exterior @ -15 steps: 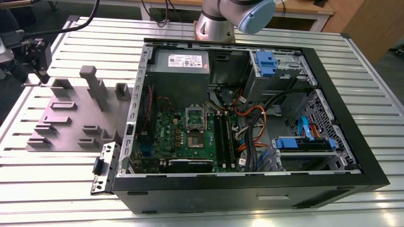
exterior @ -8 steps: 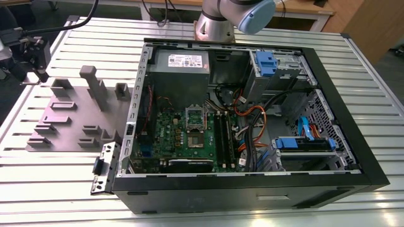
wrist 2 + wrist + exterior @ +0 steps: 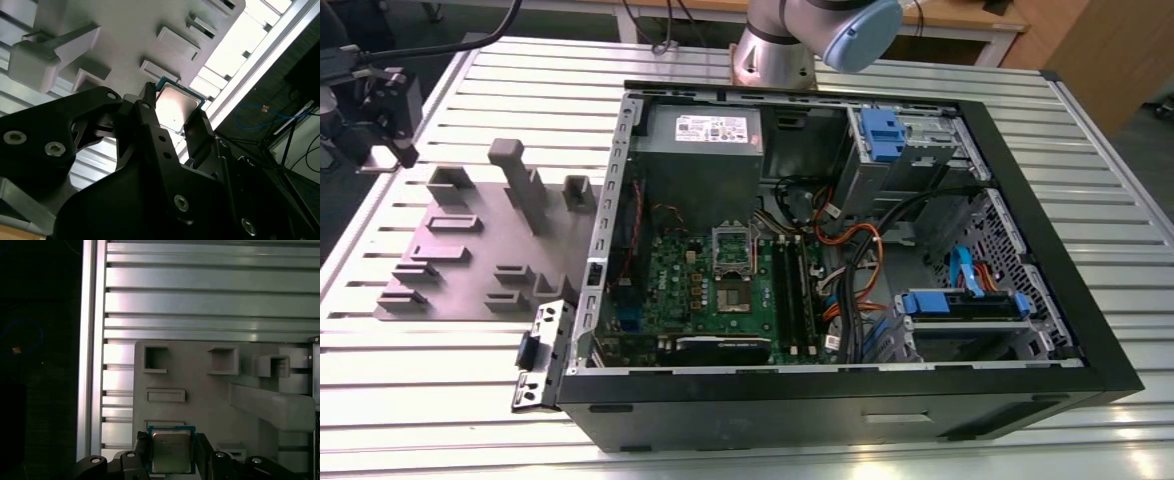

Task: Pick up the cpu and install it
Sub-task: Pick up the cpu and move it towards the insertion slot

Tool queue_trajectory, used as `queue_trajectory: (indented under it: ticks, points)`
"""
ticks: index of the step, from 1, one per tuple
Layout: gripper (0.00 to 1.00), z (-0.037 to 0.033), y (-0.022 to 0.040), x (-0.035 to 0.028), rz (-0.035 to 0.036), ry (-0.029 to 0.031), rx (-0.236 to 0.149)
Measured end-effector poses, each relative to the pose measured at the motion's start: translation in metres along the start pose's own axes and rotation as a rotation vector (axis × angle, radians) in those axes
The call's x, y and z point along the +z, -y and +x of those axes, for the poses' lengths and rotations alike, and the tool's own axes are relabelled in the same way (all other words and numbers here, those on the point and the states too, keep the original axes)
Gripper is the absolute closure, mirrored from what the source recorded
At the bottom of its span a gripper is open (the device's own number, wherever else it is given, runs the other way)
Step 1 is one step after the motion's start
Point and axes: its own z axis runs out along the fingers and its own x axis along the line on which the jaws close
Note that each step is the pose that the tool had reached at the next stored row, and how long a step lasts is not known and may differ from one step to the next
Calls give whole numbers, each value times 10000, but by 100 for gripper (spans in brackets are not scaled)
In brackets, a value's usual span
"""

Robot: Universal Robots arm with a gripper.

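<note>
Gripper [image 3: 171, 447]: two black fingers [image 3: 142, 449], one on each side of the cpu [image 3: 171, 456], clamped against its edges. One cpu, silver top up, seen between the fingers in both wrist views. It does not touch what lies below.

Directly under the gripper: one grey holder plate [image 3: 200, 390], with three boxy pockets [image 3: 155, 360] in a row further out. The plate sits on one slatted metal tabletop [image 3: 200, 300].

Well apart from the gripper, in the exterior view: one open computer case [image 3: 854, 410] with one green motherboard [image 3: 720, 290] inside.
</note>
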Motion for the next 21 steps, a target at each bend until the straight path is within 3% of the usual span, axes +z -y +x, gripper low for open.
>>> queue_trajectory:
  ticks: [21]
  points:
    - [53, 0, -4, -82, -1, 2, 1]
